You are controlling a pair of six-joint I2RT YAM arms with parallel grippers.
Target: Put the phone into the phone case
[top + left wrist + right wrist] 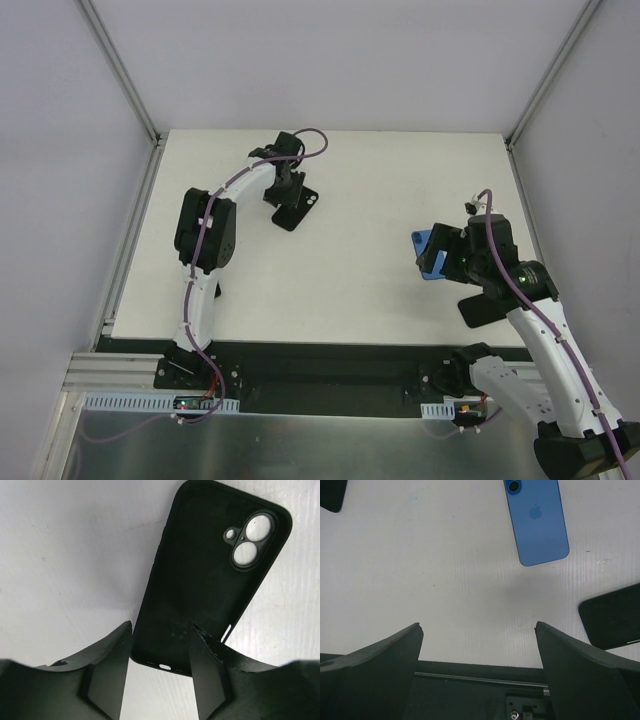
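The phone case [200, 575] is an all-black shell lying flat on the white table, with the camera cutout at its far right corner. It also shows at the back centre of the top view [300, 210]. My left gripper [161, 626] is open just above the case's near end; its right finger [207, 665] overlaps that edge. The phone [537, 520] lies blue back up on the table, and shows in the top view [425, 255] too. My right gripper [477, 625] is open and empty, high above the table on the near side of the phone.
A black flat object [612, 617] lies to the right of the phone, partly under my right arm in the top view [478, 310]. Another dark shape [332, 492] shows at the right wrist view's top left corner. The table's black near edge [480, 672] is below my right gripper.
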